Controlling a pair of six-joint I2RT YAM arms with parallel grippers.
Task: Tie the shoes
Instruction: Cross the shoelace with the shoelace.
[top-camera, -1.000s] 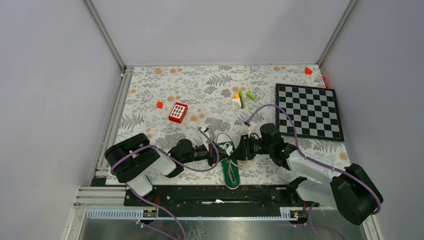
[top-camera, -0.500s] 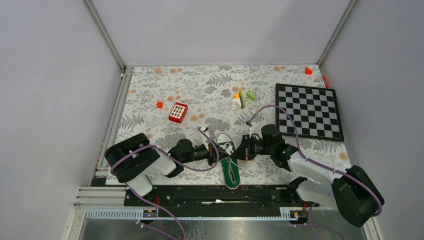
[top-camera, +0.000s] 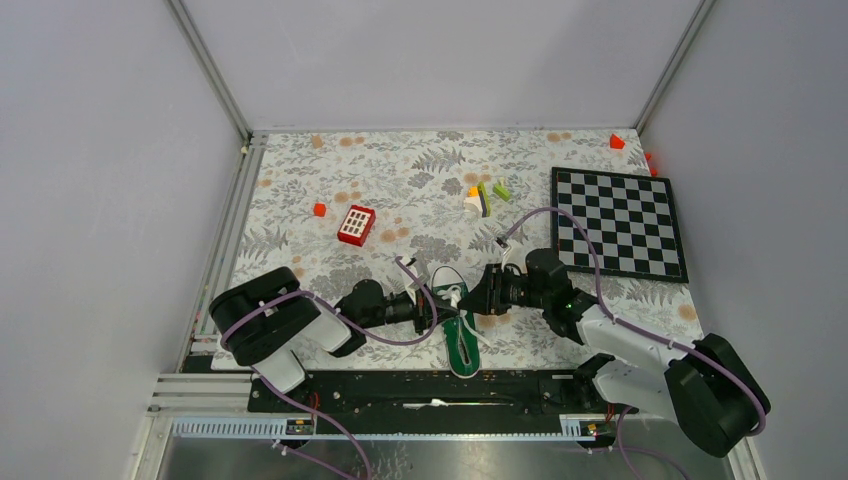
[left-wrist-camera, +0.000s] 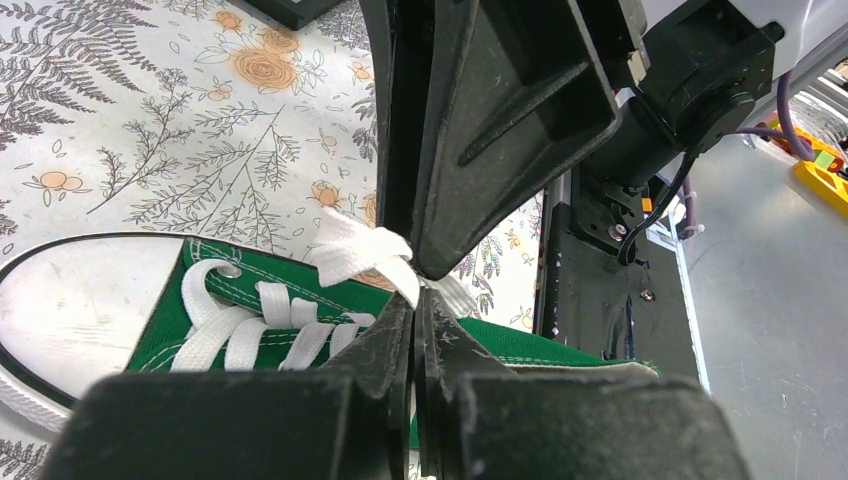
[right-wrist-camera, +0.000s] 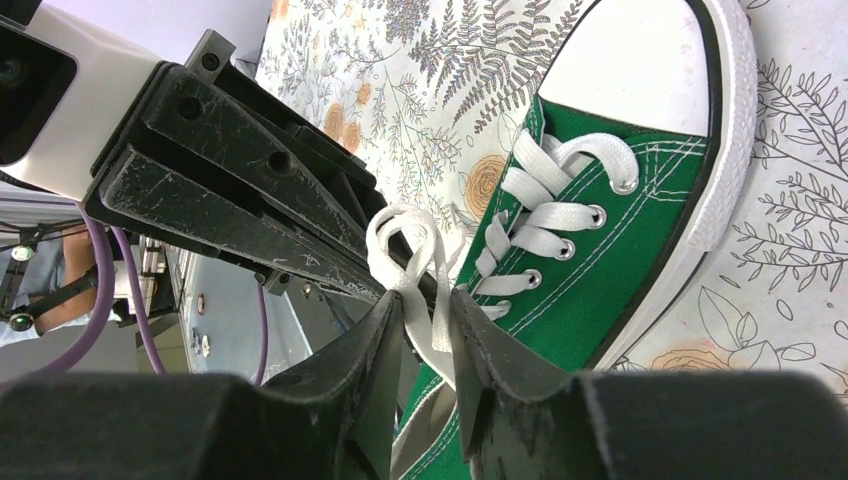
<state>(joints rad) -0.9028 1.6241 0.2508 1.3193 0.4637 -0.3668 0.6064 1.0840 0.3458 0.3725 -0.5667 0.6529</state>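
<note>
Left claw (left-wrist-camera: 414, 296) pinching lace (left-wrist-camera: 358, 250), green sneaker (top-camera: 462, 345) lengthwise near-to-far, toe farthest

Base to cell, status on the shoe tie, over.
Left gripper shut on lace. Right gripper slightly open around the lace loop. Green sneaker upright, no bow yet. Grippers tip to tip, nothing else between.

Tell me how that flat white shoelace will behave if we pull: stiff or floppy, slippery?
Probably floppy: the flat white shoelace curls into a limp loop and folds where the left pincer pinches it. Possibly slippery, being flat woven tape. The small green canvas sneaker looks light and might drag along.
</note>
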